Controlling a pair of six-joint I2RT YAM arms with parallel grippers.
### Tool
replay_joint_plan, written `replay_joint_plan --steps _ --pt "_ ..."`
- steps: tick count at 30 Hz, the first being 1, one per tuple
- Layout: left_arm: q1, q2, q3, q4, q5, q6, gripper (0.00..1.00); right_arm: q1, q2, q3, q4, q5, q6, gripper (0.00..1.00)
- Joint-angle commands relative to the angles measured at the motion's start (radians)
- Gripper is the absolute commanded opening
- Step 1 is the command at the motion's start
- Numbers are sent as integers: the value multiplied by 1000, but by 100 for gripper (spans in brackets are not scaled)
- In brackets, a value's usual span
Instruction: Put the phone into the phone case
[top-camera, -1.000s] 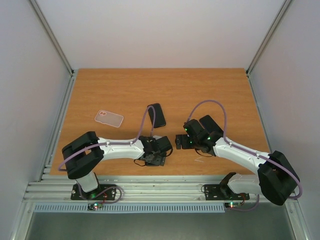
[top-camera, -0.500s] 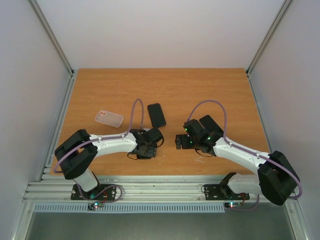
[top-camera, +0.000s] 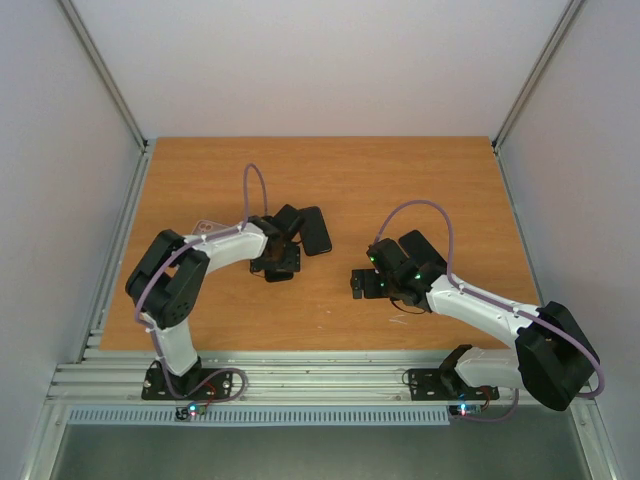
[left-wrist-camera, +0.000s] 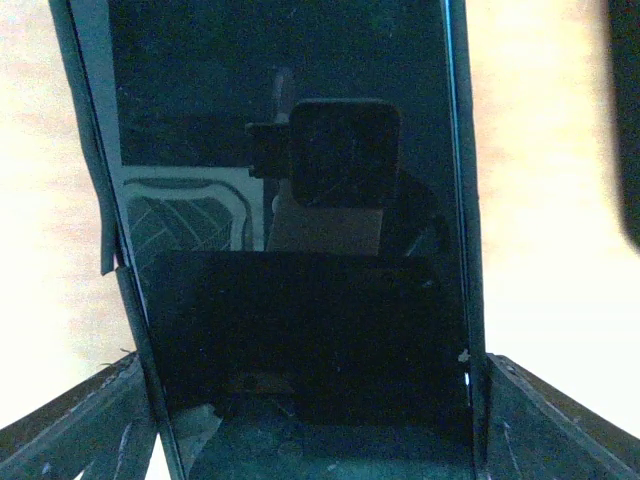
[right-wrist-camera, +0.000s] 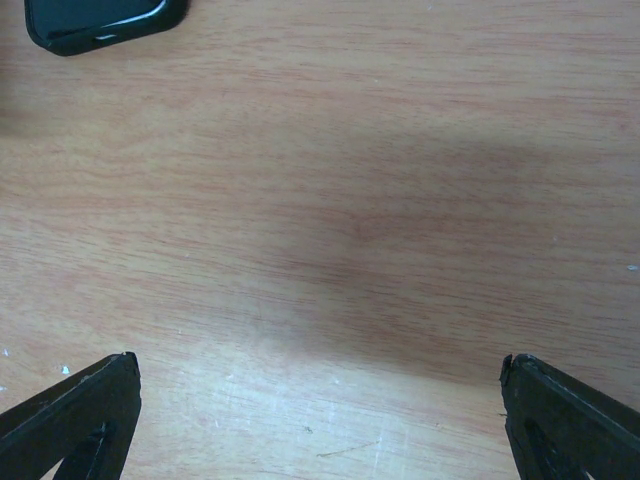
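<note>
Swinging up from the near edge of the desk (top-camera: 400, 180), the left arm has carried the phone along in the left gripper (top-camera: 293, 222). The left wrist view shows the dark screen filling the space between the two fingers (left-wrist-camera: 70, 430), one on each long edge. The jaws stand fairly wide around the phone. Its edges run against the finger tips, which hold it between them. The phone lies flat, screen up. Just left of it, a pale sliver under the left forearm looks like the clear phone case (top-camera: 205, 224), though most of it is covered. The right gripper (right-wrist-camera: 320, 420) has not moved. It hangs low over bare wood with its jaws spread wide and nothing between them, near the phone's near end.
</note>
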Motion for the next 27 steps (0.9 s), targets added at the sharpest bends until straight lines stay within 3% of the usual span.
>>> replay_joint_plan --steps 1,7,15,19,27 --pt "33 76 107 15 31 55 81 -5 -12 3 1 14 2 99" --pt "39 143 184 16 83 51 82 -7 -11 4 -1 21 3 99" --pt "42 181 244 -9 68 32 93 -6 -5 7 -7 22 6 99" --pt "48 192 272 -25 54 19 94 -6 -5 6 -4 19 6 98" --pt "77 29 172 -2 36 7 96 -5 -12 4 -7 18 3 98"
